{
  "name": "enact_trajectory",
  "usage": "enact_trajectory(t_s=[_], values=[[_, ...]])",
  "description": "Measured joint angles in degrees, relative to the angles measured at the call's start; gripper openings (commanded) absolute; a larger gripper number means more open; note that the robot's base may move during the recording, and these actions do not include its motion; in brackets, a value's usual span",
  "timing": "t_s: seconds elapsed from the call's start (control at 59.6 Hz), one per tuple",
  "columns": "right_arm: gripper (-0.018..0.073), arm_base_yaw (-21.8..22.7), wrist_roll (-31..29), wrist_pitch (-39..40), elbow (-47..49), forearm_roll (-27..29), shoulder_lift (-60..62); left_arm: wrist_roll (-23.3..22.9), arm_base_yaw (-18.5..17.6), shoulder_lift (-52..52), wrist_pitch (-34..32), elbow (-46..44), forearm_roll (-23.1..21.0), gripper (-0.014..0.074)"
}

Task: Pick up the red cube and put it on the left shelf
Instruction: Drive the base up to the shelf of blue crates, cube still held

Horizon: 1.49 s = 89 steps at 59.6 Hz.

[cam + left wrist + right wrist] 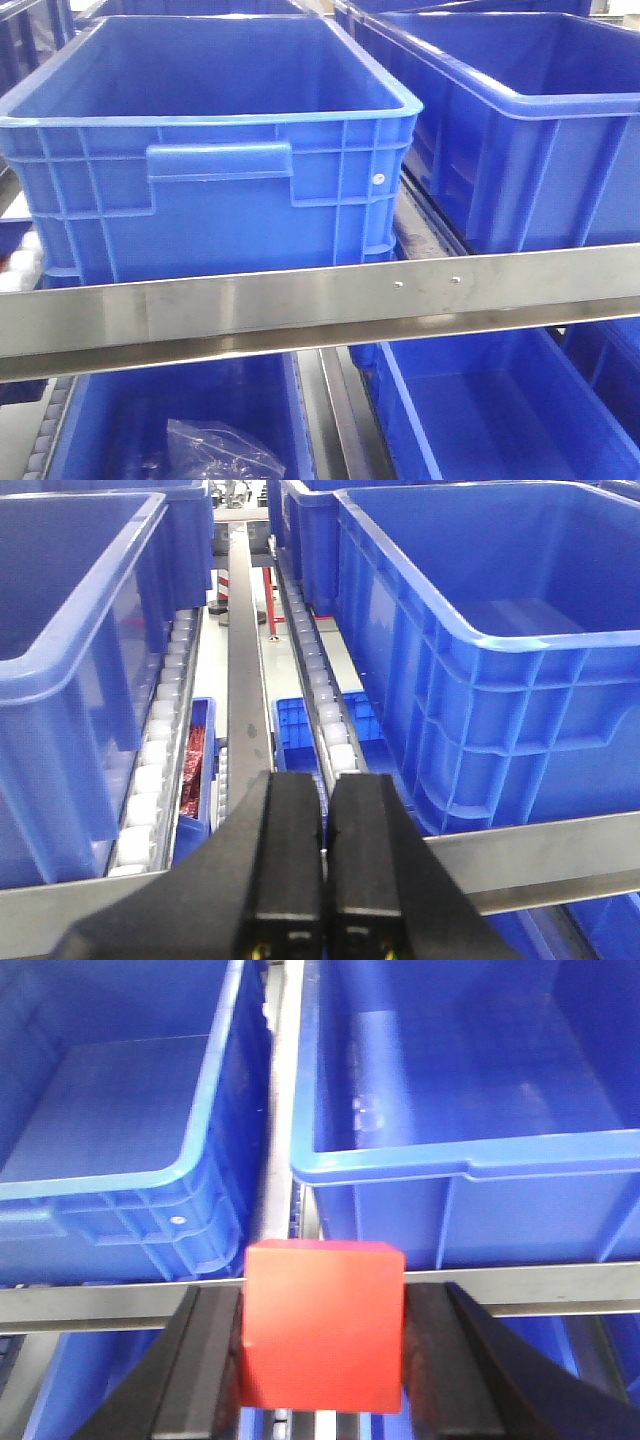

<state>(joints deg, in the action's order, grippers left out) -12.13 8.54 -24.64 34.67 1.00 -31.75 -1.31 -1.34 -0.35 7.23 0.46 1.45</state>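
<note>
The right gripper is clamped on the red cube, which is held just short of the rail, in line with the gap between the left crate and right crate. Released here, it would likely fall short of the shelf or wedge in that gap. Beyond the rail both crates lie open, and both stand taller than the rail. The left gripper is closed and empty.

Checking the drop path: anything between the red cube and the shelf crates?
No loose object visible. The red cube, clamped in the right gripper, faces the steel front rail and the gap between two open blue crates; the rail and their near rims are what it must clear.
</note>
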Motion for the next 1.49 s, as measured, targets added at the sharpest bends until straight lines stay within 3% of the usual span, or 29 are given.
enact_trajectory(t_s=[1.493], values=[[0.0055,0.0,0.0,-0.3,0.0,0.0,-0.3,0.0,0.0,0.0,0.1,0.0,0.0,0.0101]])
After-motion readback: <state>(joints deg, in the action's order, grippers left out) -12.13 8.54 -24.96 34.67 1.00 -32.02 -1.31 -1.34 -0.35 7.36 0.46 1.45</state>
